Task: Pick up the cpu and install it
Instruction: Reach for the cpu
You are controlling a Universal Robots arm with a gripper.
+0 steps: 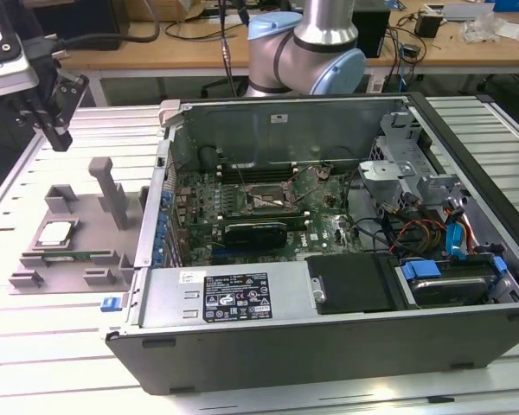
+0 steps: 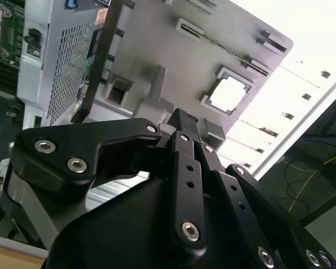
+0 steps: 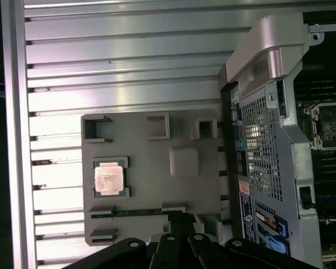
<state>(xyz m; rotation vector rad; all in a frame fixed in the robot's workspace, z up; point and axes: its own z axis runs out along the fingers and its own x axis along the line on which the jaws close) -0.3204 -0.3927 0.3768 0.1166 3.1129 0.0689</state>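
The cpu (image 1: 54,233) is a small square chip with a shiny metal top, lying flat in a recess of the grey holder block (image 1: 95,216) on the table, at the exterior view's left. Both wrist views show the cpu (image 3: 108,179) (image 2: 228,93) in its recess. My gripper (image 1: 56,125) hangs in the air above and behind the holder block, well apart from the chip. Its black fingers (image 3: 179,219) (image 2: 182,126) stand together, shut, with nothing between them. The square socket (image 1: 264,201) sits open on the green motherboard inside the computer case.
The open computer case (image 1: 329,328) lies on the slatted metal table (image 1: 52,363), with its raised side wall (image 3: 257,140) next to the holder block. A narrow green memory stick (image 3: 134,212) lies in a slot of the block. A grey post (image 1: 111,192) stands on it.
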